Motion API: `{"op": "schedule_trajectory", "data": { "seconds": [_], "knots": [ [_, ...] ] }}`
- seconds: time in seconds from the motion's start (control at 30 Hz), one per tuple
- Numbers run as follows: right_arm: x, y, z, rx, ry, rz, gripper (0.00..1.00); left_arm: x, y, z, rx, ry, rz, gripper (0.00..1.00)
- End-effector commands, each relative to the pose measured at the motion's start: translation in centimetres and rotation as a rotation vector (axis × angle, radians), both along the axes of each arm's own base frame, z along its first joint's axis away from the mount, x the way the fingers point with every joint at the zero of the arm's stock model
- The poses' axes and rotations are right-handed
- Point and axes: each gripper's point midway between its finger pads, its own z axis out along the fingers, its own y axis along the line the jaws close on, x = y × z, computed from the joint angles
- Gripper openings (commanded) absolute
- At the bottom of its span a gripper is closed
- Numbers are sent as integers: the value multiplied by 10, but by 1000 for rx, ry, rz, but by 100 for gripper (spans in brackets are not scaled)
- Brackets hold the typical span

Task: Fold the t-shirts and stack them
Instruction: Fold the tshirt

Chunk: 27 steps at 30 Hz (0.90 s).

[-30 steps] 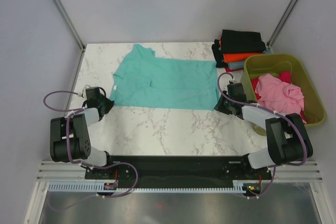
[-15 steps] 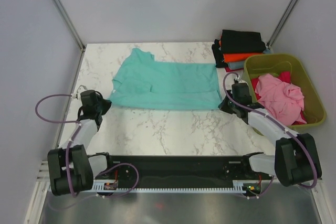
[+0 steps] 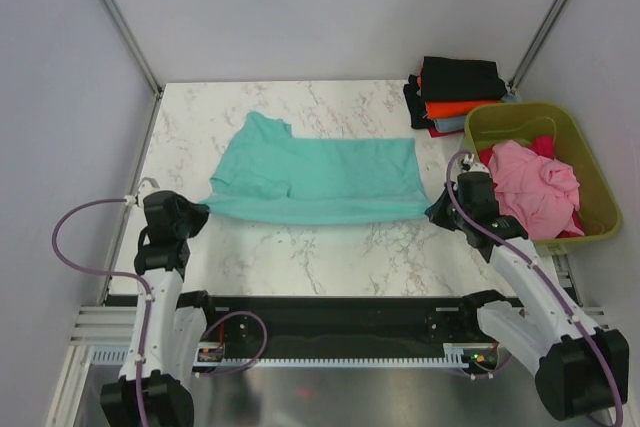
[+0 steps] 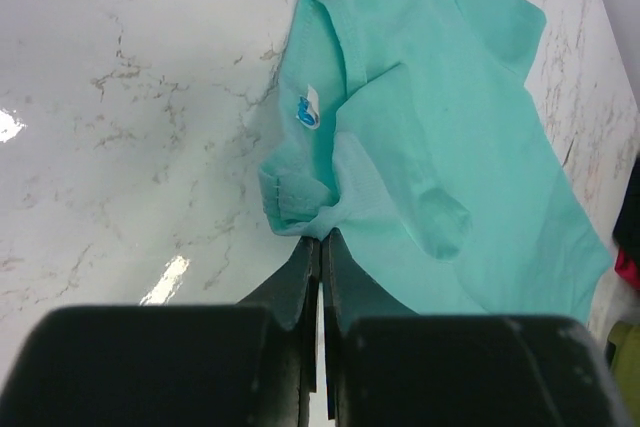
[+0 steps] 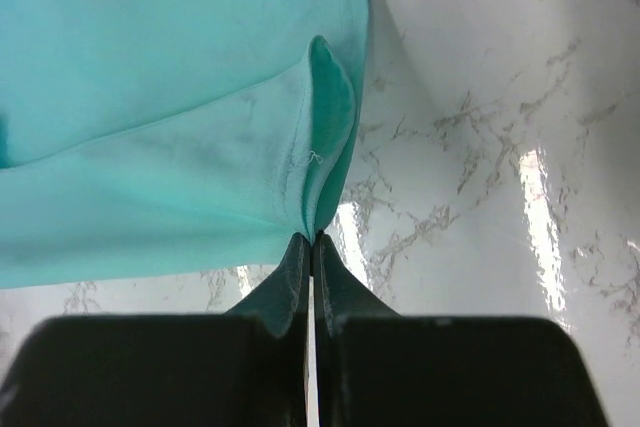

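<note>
From above, the teal shirt [image 3: 320, 172] lies spread on the table [image 3: 330, 247], left of the green tub [image 3: 515, 107]. A pink shirt [image 3: 530, 177] sits in that tub, and the folded stack [image 3: 455, 92] rests just behind it. My right fingers [image 3: 440, 212] are just beside the tub's near left corner. My left fingers [image 3: 197, 211] are well apart from the tub, far out to its left. The shirt's near edge stretches between them, so I judge that I am about to let that edge go and lay it flat. To do it well, I should lower both ends together and evenly and keep the edge taut enough not to sag. Then I should draw it towards me and lay it flat on the table, letting go.

In the left wrist view, my left fingers [image 4: 310, 252] are pressed together, pinching a bunched fold of the shirt's edge. A small white-and-blue tag [image 4: 307, 110] shows on the cloth just beyond the pinch.

In the right wrist view, my right fingers [image 5: 305, 247] are likewise pressed together. They nip a doubled-over corner of the hem, with bare table beside it.
</note>
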Motion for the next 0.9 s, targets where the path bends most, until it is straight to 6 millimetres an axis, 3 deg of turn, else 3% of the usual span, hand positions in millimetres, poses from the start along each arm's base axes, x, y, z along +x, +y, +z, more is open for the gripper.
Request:
{"op": "schedule_trajectory", "data": {
  "seconds": [0.0, 0.1, 0.13, 0.2, 0.23, 0.27, 0.33, 0.37, 0.47, 0.5, 0.6, 0.63, 0.73, 0.83, 0.87],
  "knots": [
    [-16, -6, 5, 23, 9, -57, 0, -16, -5, 14, -11, 13, -11, 4],
    [-23, -5, 15, 87, 6, -115, 2, -27, -13, 23, -39, 5, -32, 12],
    [-27, -5, 20, 100, -3, -122, 3, -28, -16, 28, -54, -5, -40, 21],
    [-31, -5, 26, 129, -9, -146, 11, -36, -20, 39, -63, -10, -52, 27],
    [-37, -10, 28, 120, -18, -170, 23, -38, -20, 44, -60, -12, -52, 38],
    [-38, -15, 30, 118, -26, -203, 50, -45, -22, 48, -66, -1, -51, 48],
    [-45, -21, 37, 117, -44, -234, 76, -50, -26, 59, -67, -30, -71, 61],
    [-47, -22, 40, 121, -53, -240, 97, -51, -26, 72, -57, -54, -73, 65],
    [-49, -24, 49, 129, -85, -249, 98, -54, -23, 92, -10, -100, -78, 70],
    [-48, -24, 50, 124, -91, -246, 98, -45, -24, 105, 7, -161, -103, 70],
    [-41, -17, 53, 121, -112, -186, 98, -21, -38, 115, 27, -219, -242, 68],
    [-37, -11, 54, 124, -117, -140, 98, 2, -37, 115, 35, -228, -266, 66],
    [-30, 4, 55, 147, -115, -55, 98, 44, -36, 118, 61, -231, -330, 64],
    [-24, 7, 59, 145, -132, -32, 98, 102, -35, 97, 79, -120, -382, 63],
    [-23, 5, 59, 130, -139, -31, 98, 126, -34, 118, 117, -154, -387, 63]
  ]
}}
